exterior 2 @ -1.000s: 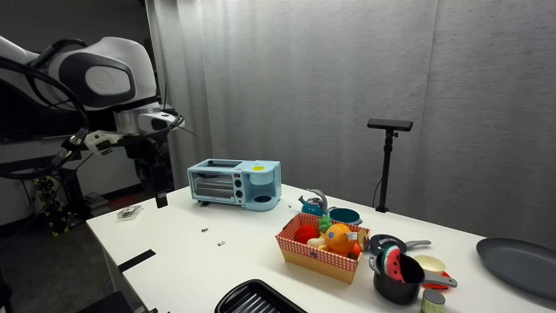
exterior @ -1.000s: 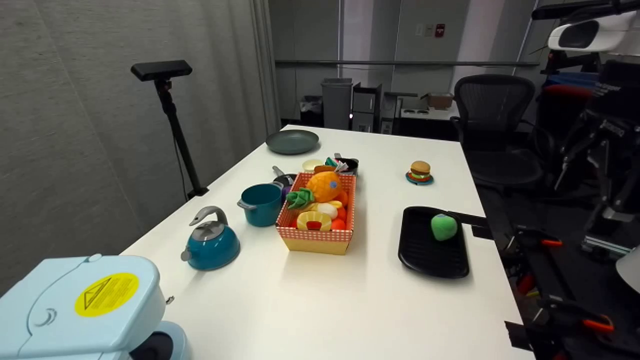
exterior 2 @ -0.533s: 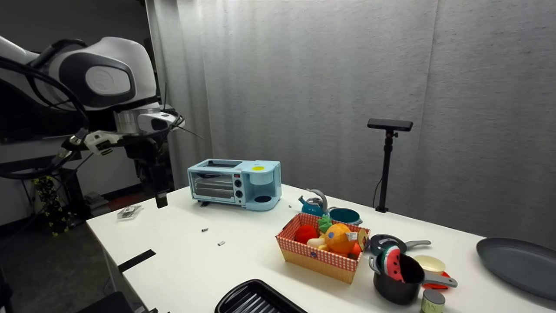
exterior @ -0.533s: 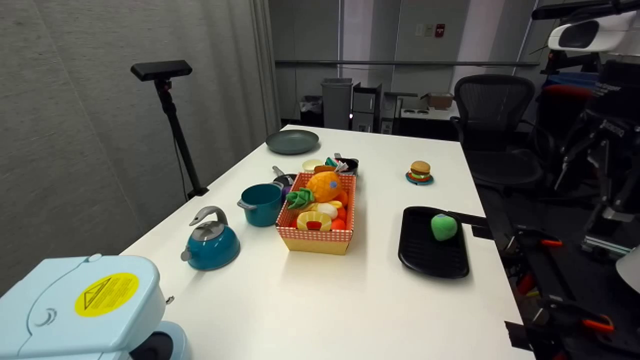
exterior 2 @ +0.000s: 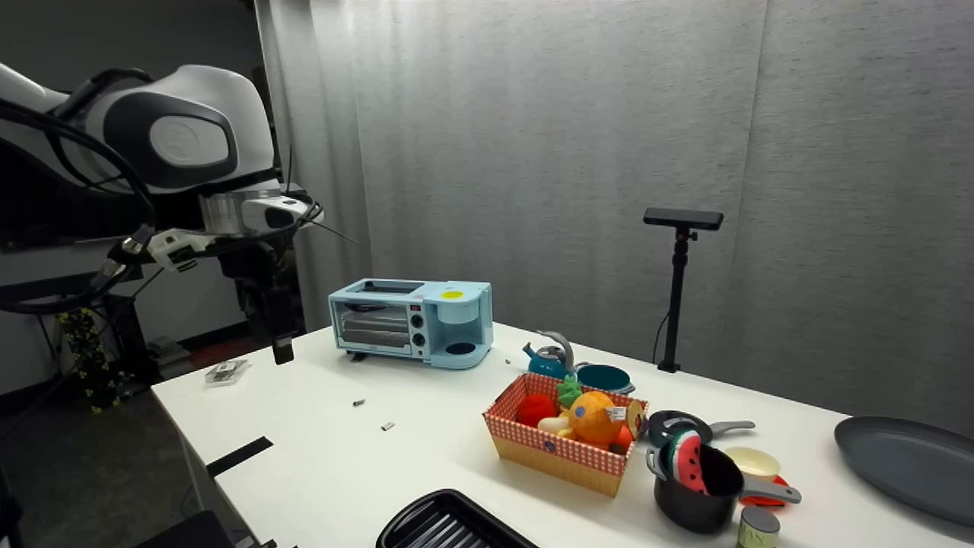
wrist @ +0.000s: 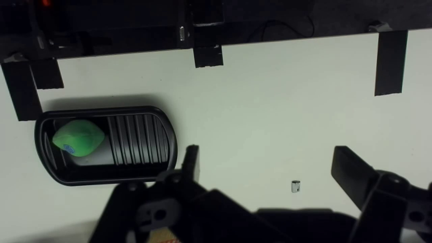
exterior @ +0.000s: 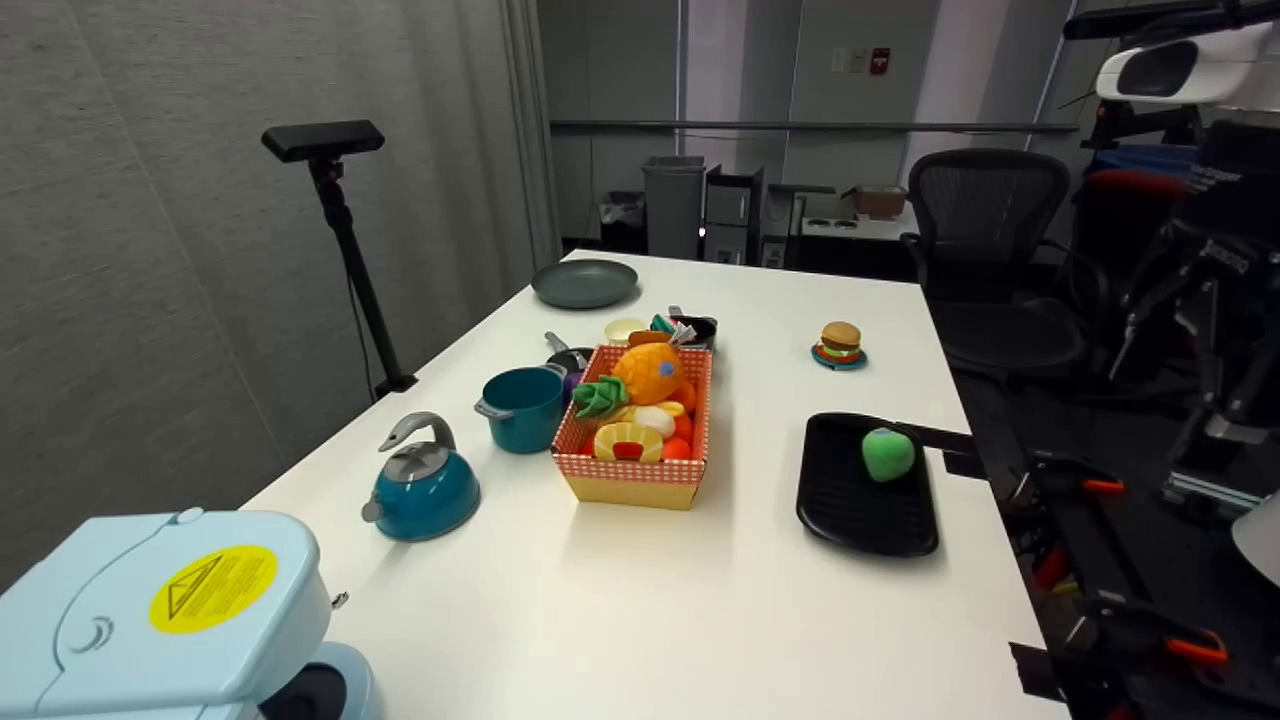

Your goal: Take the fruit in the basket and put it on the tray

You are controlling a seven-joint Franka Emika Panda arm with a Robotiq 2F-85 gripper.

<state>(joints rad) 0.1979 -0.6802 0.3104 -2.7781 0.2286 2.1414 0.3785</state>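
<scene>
Holding the hand [wrist: 271,160] spread wide, gripping nothing above the desk [wrist: 270,101], seeing only a green fruit [wrist: 79,137] in the black tray [wrist: 138,139], then, farther off, finding the red fruit [exterior 2: 536,409] in the basket [exterior 2: 549,461], so apparently leaving grasp and transfer undone.

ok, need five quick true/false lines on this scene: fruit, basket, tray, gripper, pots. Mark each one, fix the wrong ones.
1. The green fruit lies on the tray. True.
2. Something is already held for the transfer. False: the gripper is open with nothing in its grasp.
3. The red fruit is in the basket. True.
4. Every fruit in view is in the basket. False: the green fruit is on the tray, and a watermelon slice sticks up out of the black pot.
5. The kettle stands beside the teal pot. True.
</scene>
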